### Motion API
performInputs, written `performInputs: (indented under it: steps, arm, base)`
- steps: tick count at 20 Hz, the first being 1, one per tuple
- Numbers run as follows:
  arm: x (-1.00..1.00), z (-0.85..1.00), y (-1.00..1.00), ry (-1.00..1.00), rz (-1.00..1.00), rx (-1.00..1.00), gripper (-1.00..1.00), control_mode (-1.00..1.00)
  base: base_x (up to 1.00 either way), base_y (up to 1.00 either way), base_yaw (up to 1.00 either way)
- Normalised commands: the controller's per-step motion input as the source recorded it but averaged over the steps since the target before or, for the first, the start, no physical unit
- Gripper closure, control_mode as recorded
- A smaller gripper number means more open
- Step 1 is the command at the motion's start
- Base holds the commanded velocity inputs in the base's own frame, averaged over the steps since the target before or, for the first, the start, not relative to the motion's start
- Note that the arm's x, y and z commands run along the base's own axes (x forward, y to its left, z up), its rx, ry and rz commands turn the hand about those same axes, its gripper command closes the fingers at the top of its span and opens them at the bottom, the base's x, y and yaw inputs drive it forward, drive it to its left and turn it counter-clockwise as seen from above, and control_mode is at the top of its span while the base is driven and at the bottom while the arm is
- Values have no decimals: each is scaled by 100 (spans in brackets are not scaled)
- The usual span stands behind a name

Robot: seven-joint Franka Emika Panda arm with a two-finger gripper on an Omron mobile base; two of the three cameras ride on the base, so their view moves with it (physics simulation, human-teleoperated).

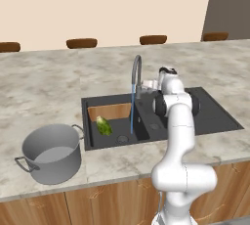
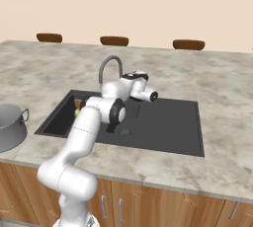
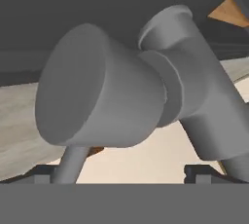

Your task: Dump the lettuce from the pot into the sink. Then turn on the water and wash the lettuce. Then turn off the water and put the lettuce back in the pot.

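One step active: wash, water running from the faucet into the left basin of the sink.
Lettuce: lettuce lies in that basin, just beside the stream, not under it.
Pot: pot upright on the desk, left of the sink, no lettuce in it.
Gripper: my gripper is spread wide, holding nothing, right at the faucet lever.
Next, my guess: push the lever to shut the water off, then reach down for the lettuce.
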Motion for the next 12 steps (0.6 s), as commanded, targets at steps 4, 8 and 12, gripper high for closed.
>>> performInputs:
  steps: [4,8,12]
  arm:
    - [0,-8,5,0,99,3,-100,-100]
    - [4,-2,0,-3,99,7,-100,-100]
    - [-48,-4,-40,-11,79,9,-100,-100]
  base:
    - [0,0,0]
    - [0,0,0]
    - [0,0,0]
